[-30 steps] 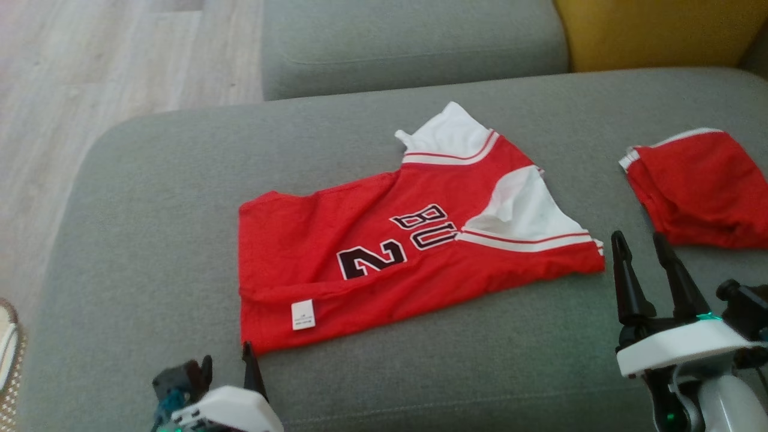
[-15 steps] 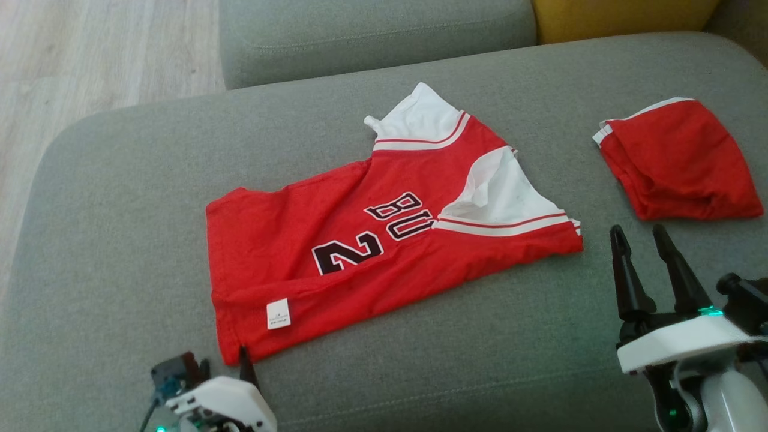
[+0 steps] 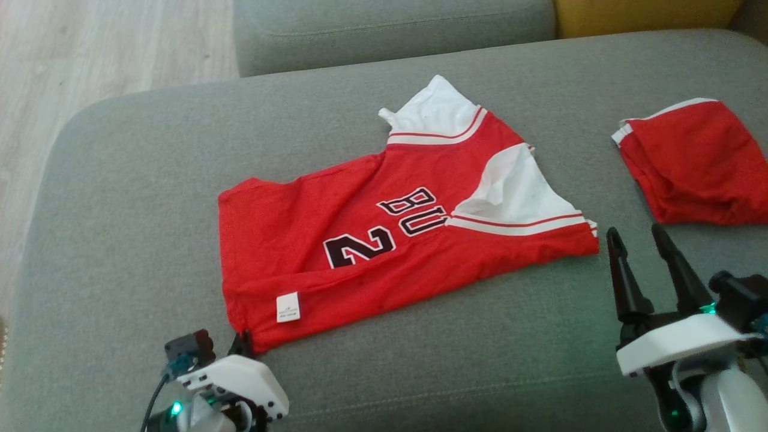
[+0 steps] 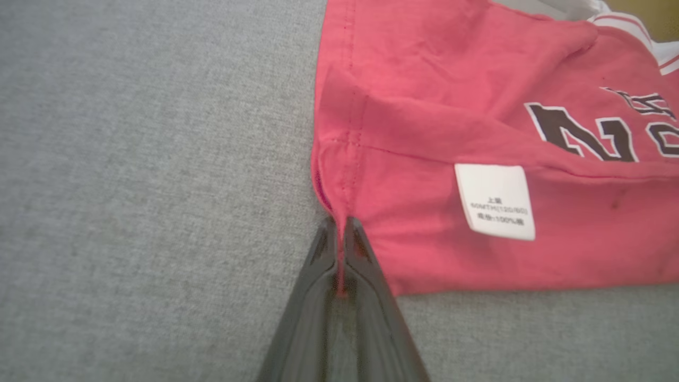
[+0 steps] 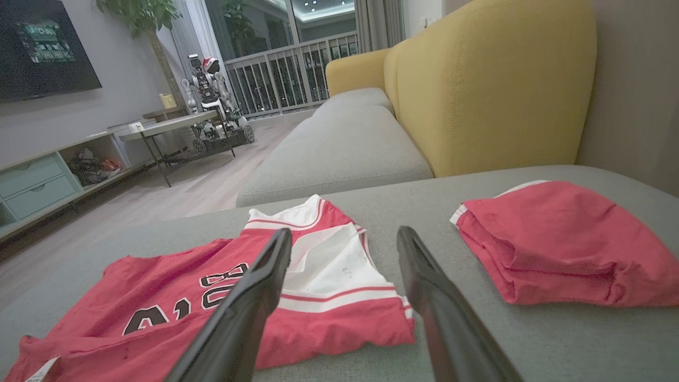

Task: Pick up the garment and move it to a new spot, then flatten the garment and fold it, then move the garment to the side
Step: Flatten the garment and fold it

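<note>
The garment (image 3: 384,234), a red jersey with white shoulder panels and black lettering, lies folded lengthwise on the grey sofa seat (image 3: 132,198). Its near-left hem corner, beside a white label (image 4: 496,201), is pinched between the shut fingers of my left gripper (image 4: 340,228), which sits at the lower left of the head view (image 3: 243,347). In the right wrist view the jersey (image 5: 223,286) spreads to the left below the fingers. My right gripper (image 3: 637,237) hovers open just right of the jersey's shoulder end, holding nothing.
A second red garment (image 3: 702,165), bunched up, lies on the seat at the right. Behind are another grey cushion (image 3: 390,27) and a yellow sofa back (image 5: 493,85). Wooden floor (image 3: 90,48) lies to the left, past the seat edge.
My left gripper has shut on the jersey's near-left hem corner, having been open before. The head camera shifted, so the scene sits slightly differently. The right gripper stays open in place.
</note>
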Available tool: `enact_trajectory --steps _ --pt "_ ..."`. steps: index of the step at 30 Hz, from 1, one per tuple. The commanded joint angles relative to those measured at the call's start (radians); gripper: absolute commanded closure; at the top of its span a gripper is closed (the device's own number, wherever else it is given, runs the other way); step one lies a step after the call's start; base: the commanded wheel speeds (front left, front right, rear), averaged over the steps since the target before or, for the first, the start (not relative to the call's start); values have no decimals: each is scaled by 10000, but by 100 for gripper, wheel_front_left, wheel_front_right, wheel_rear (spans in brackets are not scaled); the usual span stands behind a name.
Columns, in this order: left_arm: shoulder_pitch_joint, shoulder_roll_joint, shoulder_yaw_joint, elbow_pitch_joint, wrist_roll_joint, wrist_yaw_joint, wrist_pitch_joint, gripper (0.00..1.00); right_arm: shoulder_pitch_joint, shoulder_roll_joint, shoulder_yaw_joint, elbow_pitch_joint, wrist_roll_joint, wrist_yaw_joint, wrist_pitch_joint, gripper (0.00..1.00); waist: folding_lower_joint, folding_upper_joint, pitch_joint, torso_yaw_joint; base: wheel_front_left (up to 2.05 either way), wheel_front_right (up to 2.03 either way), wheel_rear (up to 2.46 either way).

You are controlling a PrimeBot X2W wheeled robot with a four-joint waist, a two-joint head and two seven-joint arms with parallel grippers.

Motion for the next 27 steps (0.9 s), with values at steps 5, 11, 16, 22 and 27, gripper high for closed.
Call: enact_trajectory --steps 5,11,16,22,27 --pt "-239 62 592 -875 603 152 39 100 -759 452 -133 701 -328 -2 329 0 0 -1 131 543 0 0 0" --pt "-6 62 508 -1985 1286 87 39 100 -1648 818 -1199 2428 42 -2 1091 0 0 -1 350 1085 0 0 0" --pt "31 62 155 -2334 1351 59 39 100 -2533 893 -2359 4074 -122 -2 1523 0 0 -1 527 1386 0 0 0" --pt "-171 62 -465 -2546 1246 210 39 100 -3645 830 -2927 5841 -574 -2 1738 0 0 -1 759 1752 0 0 0" --pt "-309 62 -714 -2614 1160 354 39 100 -4173 544 -2848 6759 -634 -2 1595 0 0 -1 888 1868 0 0 0"
